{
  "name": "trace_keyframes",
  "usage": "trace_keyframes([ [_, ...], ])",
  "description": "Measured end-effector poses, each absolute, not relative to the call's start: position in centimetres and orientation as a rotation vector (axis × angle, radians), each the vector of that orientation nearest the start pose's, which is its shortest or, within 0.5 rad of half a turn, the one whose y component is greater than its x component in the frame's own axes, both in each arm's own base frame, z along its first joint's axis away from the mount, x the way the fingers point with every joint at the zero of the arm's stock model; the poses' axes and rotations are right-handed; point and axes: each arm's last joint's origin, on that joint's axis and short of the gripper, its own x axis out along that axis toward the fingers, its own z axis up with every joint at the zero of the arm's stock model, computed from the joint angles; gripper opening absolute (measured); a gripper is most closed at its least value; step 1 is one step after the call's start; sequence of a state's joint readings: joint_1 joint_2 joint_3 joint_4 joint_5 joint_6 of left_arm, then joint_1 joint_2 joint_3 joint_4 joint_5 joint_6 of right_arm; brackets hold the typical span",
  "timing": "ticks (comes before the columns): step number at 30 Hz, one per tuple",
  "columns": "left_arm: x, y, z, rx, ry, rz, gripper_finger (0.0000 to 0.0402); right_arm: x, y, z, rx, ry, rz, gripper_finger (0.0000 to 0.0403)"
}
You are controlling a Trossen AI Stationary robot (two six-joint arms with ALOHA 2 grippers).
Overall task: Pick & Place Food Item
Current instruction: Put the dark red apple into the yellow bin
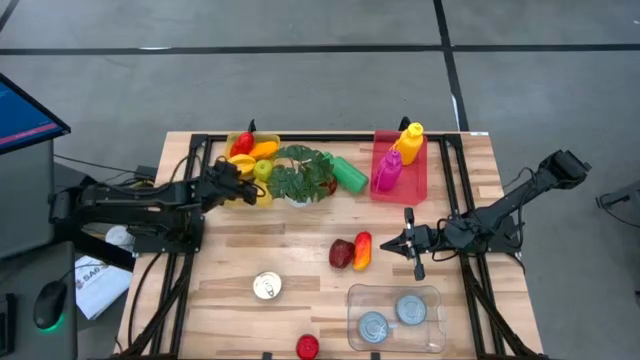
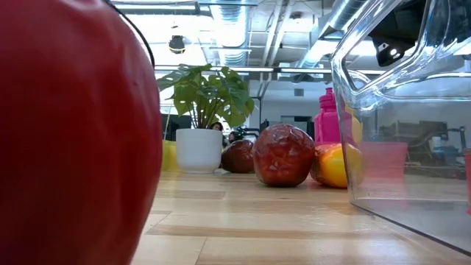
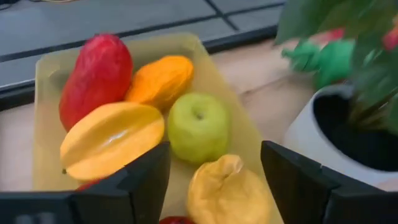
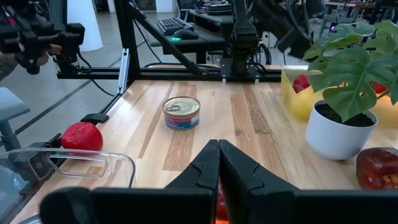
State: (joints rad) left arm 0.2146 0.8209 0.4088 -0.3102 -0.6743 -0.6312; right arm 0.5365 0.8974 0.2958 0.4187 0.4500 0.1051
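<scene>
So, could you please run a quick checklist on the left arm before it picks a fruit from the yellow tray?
1. Left gripper over the yellow tray: ok.
2. Its jaws apart, nothing between them: ok.
3. Yellow fruit lined up between the jaws: ok.
4. Green apple clear of the target: not ok, they look to be touching.
5. Potted plant clear of the arm: cannot tell, its pot sits close beside the tray.
6. Right gripper shut and away from the tray: ok.
</scene>
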Motion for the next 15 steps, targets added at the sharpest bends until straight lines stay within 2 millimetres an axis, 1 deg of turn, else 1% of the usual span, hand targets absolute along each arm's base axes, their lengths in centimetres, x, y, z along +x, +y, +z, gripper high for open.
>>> trace_keyframes([
  [3,14.3,4.9,20.3,-0.422,0.368,1.01,0.022,16.4,8.3,20.4,0.018,0.165,0.078,0.0005],
  [6,14.1,4.6,20.8,-0.468,0.35,0.917,0.0204,16.4,8.3,20.4,0.018,0.165,0.078,0.0005],
  [11,15.0,3.4,21.2,-0.436,0.395,0.629,0.018,16.4,8.3,20.4,0.018,0.165,0.078,0.0005],
  [15,15.9,2.0,21.9,-0.368,0.347,0.47,0.0161,16.4,8.3,20.4,0.018,0.165,0.078,0.0005],
])
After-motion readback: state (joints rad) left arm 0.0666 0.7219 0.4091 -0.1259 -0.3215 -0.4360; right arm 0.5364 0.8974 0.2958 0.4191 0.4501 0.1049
